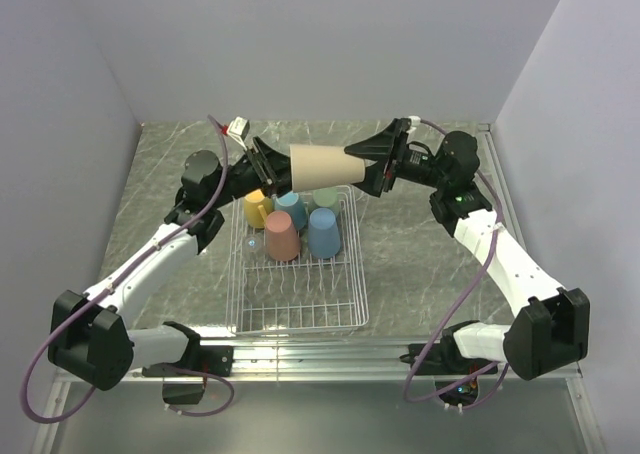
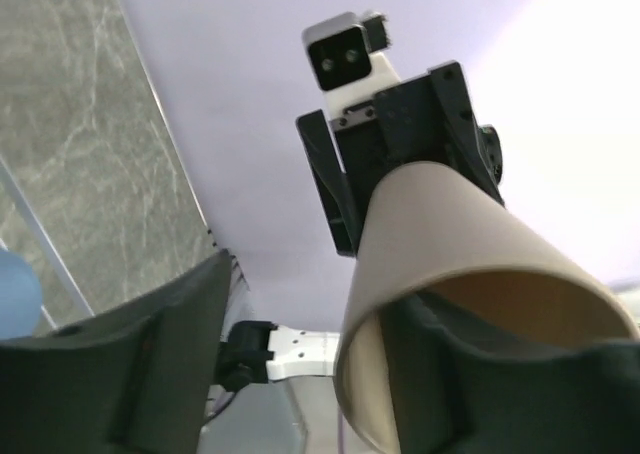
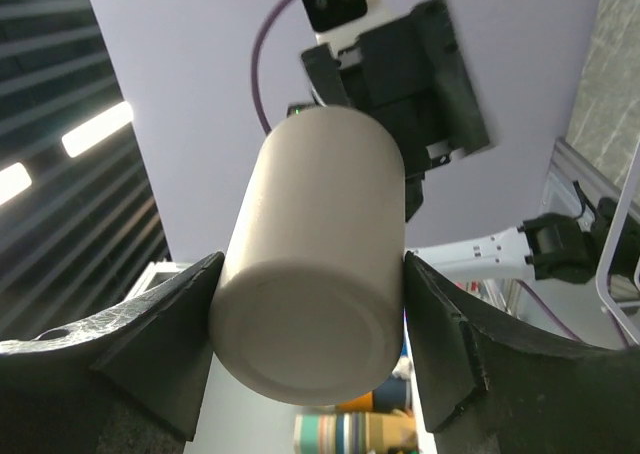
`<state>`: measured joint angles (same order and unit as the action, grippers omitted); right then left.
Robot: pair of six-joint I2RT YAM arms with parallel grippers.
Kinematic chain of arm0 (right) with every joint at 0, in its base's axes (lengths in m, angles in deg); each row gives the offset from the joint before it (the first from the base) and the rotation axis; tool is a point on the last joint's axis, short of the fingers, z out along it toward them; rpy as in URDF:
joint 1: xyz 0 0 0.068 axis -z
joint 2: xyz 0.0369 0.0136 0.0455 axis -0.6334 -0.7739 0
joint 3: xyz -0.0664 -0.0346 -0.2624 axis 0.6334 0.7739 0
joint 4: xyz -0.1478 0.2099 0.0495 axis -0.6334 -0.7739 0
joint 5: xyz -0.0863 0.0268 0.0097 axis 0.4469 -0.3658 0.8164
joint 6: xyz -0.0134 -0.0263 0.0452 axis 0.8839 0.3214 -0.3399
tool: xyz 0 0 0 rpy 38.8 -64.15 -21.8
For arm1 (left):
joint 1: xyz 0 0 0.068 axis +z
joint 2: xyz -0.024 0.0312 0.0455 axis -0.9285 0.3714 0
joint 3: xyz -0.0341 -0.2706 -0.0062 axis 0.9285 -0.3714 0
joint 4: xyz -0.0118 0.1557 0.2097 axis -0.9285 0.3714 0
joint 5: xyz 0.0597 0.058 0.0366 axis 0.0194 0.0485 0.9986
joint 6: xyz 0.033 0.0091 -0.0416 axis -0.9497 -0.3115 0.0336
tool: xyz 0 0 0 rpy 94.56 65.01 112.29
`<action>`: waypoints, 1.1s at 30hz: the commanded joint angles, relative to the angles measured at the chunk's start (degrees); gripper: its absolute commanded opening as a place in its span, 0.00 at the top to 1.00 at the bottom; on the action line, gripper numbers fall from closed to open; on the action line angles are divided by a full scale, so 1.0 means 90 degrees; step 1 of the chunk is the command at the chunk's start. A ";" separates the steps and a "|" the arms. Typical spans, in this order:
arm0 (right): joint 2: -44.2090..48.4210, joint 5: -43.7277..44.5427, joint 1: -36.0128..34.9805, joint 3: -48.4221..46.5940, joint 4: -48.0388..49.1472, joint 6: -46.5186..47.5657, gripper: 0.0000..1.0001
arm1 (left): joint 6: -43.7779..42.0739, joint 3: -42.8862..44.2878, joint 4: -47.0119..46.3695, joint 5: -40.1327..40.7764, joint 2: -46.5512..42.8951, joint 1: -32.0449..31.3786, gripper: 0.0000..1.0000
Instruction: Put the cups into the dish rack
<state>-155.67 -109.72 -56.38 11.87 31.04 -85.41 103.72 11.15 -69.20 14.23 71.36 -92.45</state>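
A beige cup (image 1: 322,167) hangs on its side in the air above the white wire dish rack (image 1: 300,309), mouth to the left. My right gripper (image 1: 358,167) is shut on its base end; in the right wrist view both fingers press the beige cup (image 3: 320,194) at the gripper (image 3: 312,309). My left gripper (image 1: 278,170) is open at the mouth. In the left wrist view one finger sits inside the beige cup (image 2: 440,224); the other stands clear of its wall, at the gripper (image 2: 315,294). In the rack stand a yellow mug (image 1: 258,207), light-blue mug (image 1: 291,209), salmon cup (image 1: 282,236), blue cup (image 1: 324,232) and green cup (image 1: 327,200).
The five cups fill the far half of the rack; its near half shows bare grid. The grey marbled table (image 1: 430,254) lies around the rack. Walls close in at the back and both sides.
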 commanded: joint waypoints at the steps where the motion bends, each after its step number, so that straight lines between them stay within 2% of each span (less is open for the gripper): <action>1: 0.0254 -0.0210 -0.0075 -0.0122 0.0079 0.0167 1.00 | -0.0522 0.0342 0.0867 0.0273 -0.0035 -0.0050 0.32; 2: 0.0254 -0.0190 -0.0075 -0.0151 -0.0020 0.0245 1.00 | -0.0658 0.0390 0.1033 0.0350 -0.0065 -0.0059 0.28; 3: 0.0254 -0.0200 -0.0075 -0.0151 -0.0117 0.0333 1.00 | -0.0746 0.0439 0.1421 0.0419 -0.0084 -0.0059 0.18; 6: 0.0274 -0.0200 -0.0065 -0.0131 -0.0176 0.0412 1.00 | -0.1147 0.0644 0.2203 0.0527 -0.0133 -0.0050 0.08; 13: 0.0352 -0.0268 0.0179 -0.0151 -0.0694 0.0841 1.00 | -0.1587 0.0625 0.3181 0.0683 -0.0678 0.0048 0.04; 19: 0.0323 -0.0503 0.0813 -0.0151 -0.1387 0.1485 1.00 | -0.1821 0.0313 0.3661 0.0518 -0.1353 0.0487 0.03; 20: 0.0323 -0.0503 0.0891 -0.0257 -0.1591 0.1863 1.00 | -0.1899 0.0284 0.3865 0.0517 -0.1431 0.0652 0.04; 22: 0.0284 -0.0328 0.1047 -0.0656 -0.2634 0.2489 1.00 | -0.2113 0.0303 0.4110 0.0537 -0.1646 0.0819 0.04; 23: 0.0245 -0.0211 0.1058 -0.0862 -0.3131 0.3391 1.00 | -0.2201 0.0409 0.4469 0.0575 -0.1705 0.1003 0.04; 24: 0.0206 -0.0074 0.1058 -0.1077 -0.4296 0.3893 1.00 | -0.2309 0.0488 0.4646 0.0605 -0.1754 0.1102 0.04; 25: 0.0109 0.0091 0.1048 -0.1485 -0.4878 0.4382 1.00 | -0.2551 0.0585 0.4870 0.0634 -0.1822 0.1190 0.04; 26: 0.0059 0.0451 0.1029 -0.1672 -0.5435 0.5296 1.00 | -0.2709 0.0857 0.5105 0.0896 -0.1842 0.1316 0.04; 27: 0.0011 0.0677 0.1019 -0.1829 -0.6407 0.5691 1.00 | -0.2855 0.1034 0.5735 0.1082 -0.1842 0.1376 0.04; 30: 0.0039 0.1371 0.0941 -0.2094 -0.7507 0.6738 1.00 | -0.3383 0.1737 0.6530 0.1931 -0.1765 0.1522 0.04; 33: 0.0293 0.1994 0.0542 -0.1958 -0.7997 0.7276 1.00 | -0.3628 0.2109 0.6923 0.2148 -0.1638 0.1581 0.04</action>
<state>-154.86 -99.27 -48.47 -5.16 -26.95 -32.42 76.73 25.82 -13.68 28.51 56.47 -78.68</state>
